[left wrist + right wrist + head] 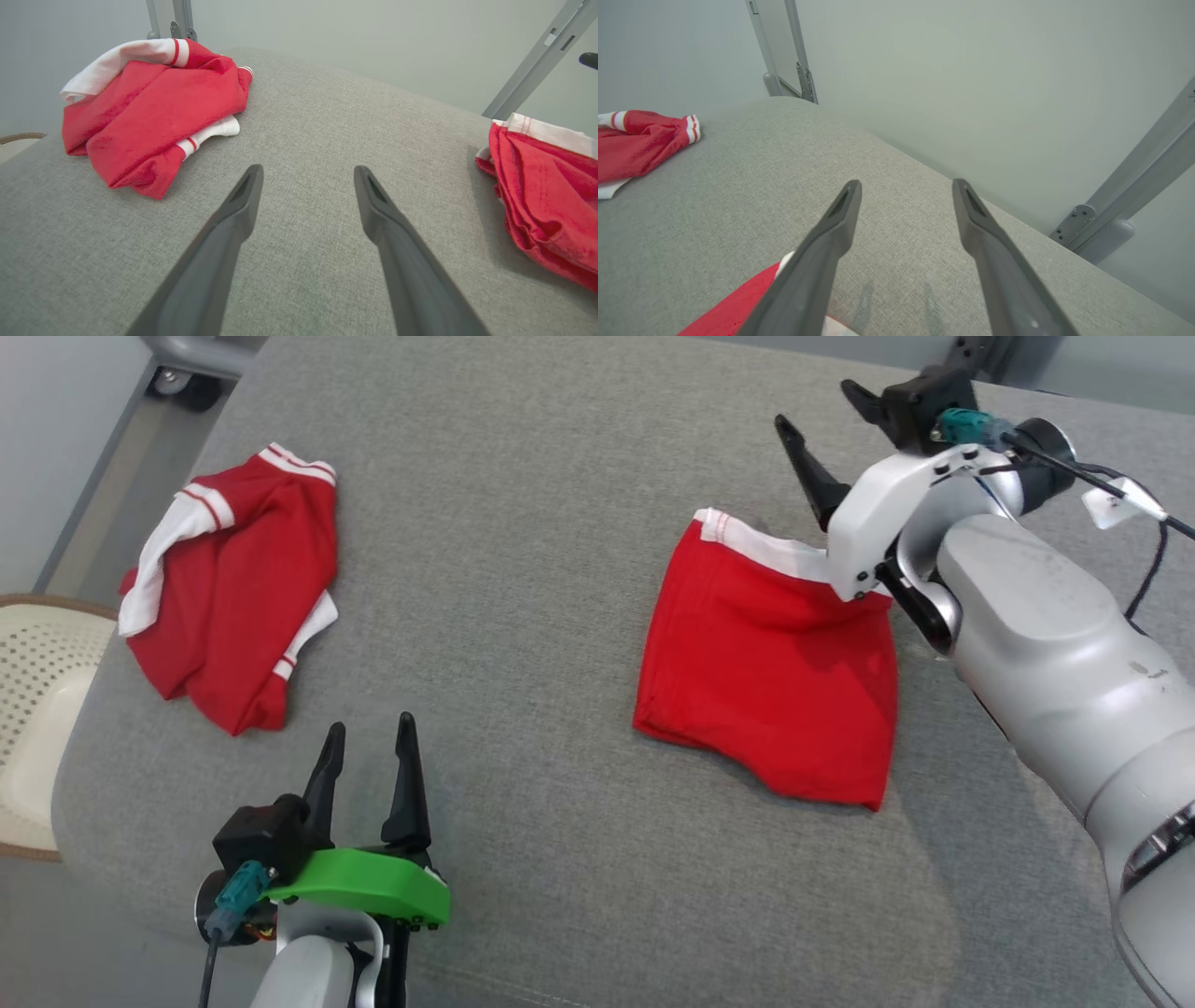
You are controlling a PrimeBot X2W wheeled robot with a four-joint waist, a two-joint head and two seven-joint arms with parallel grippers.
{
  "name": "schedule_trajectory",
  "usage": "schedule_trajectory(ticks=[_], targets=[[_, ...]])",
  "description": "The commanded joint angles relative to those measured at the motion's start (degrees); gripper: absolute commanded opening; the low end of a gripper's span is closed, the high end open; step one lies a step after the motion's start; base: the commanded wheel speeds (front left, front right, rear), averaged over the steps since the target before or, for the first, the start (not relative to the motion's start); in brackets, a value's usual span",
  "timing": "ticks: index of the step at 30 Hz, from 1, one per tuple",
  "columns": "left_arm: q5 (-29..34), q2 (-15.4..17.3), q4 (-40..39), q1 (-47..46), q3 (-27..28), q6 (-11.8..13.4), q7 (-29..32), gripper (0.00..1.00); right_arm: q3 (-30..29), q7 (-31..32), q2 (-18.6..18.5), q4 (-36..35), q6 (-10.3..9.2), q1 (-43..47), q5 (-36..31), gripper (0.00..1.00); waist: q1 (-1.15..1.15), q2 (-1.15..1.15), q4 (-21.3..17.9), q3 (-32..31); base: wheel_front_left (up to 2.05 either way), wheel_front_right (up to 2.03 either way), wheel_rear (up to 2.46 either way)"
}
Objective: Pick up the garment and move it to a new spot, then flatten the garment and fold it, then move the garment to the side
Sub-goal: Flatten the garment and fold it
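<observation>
**A:** Now, entry one, the garment (775, 663): where is it, and in what condition?

**B:** It is red cloth with a white band (756, 537) along its far edge. It lies on the right half of the grey fabric-covered tabletop (523, 569), folded into a compact, roughly square packet. It sits flat with few creases, and the layered edges show at the near side. I judge the fold done, so only the move to the side remains.

**A:** Entry two, the right end effector (812, 403)?

**B:** It is over the garment's far right corner with its fingers pointing far. They are spread wide with nothing between them. I judge it is only passing over there, because its open fingers are beyond the banded edge and not set to grip the packet.

**A:** Entry three, the left end effector (371, 723)?

**B:** It is at the near left, above bare tabletop between the two pieces of cloth. Its fingers are parted and hold nothing. It looks parked clear of the work.

**A:** Other stock?

**B:** One second garment (233, 607), red with white striped trim. It is loosely bunched at the far left, well apart from the first.
</observation>
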Motion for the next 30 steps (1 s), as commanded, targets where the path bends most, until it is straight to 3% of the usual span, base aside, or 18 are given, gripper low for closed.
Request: schedule_trajectory(ticks=[1, 9, 14, 18, 23, 30], targets=[[1.1, 0.3, -0.1, -0.8, 0.5, -0.2, 0.0, 1.0, -4.2, -0.1, -1.4, -1.2, -0.05, 3.7, -2.2, 1.0, 0.0, 0.0, -4.7, -2.7, 0.0, 0.0, 0.0], [5.6, 0.3, 0.2, 0.9, 4.4, -0.4, 0.0, 1.0, -33.7, -0.1, -0.8, -15.2, -0.05, 22.6, -19.1, 1.0, 0.0, 0.0, -12.2, -6.0, 0.0, 0.0, 0.0], [7.3, 0.3, 0.8, 2.2, 6.7, -0.6, 0.0, 1.0, -46.6, -0.2, 4.3, -23.7, -0.05, 34.4, -28.5, 1.0, 0.0, 0.0, -15.9, -8.0, 0.0, 0.0, 0.0], [8.6, 0.3, 1.4, 3.4, 8.2, -0.9, 0.0, 1.0, -52.0, -0.2, 7.2, -28.3, -0.05, 41.2, -32.9, 1.0, 0.0, 0.0, -18.1, -9.6, 0.0, 0.0, 0.0], [9.9, 0.3, 2.2, 5.0, 9.4, -1.0, 0.0, 1.0, -54.6, -0.2, 9.0, -32.2, -0.05, 47.5, -35.2, 1.0, 0.0, 0.0, -19.9, -11.8, 0.0, 0.0, 0.0], [12.1, 0.3, 3.4, 7.9, 10.9, -0.7, 0.0, 1.0, -52.7, -0.2, 9.4, -35.6, -0.05, 53.7, -32.4, 1.0, 0.0, 0.0, -21.9, -15.3, 0.0, 0.0, 0.0]])
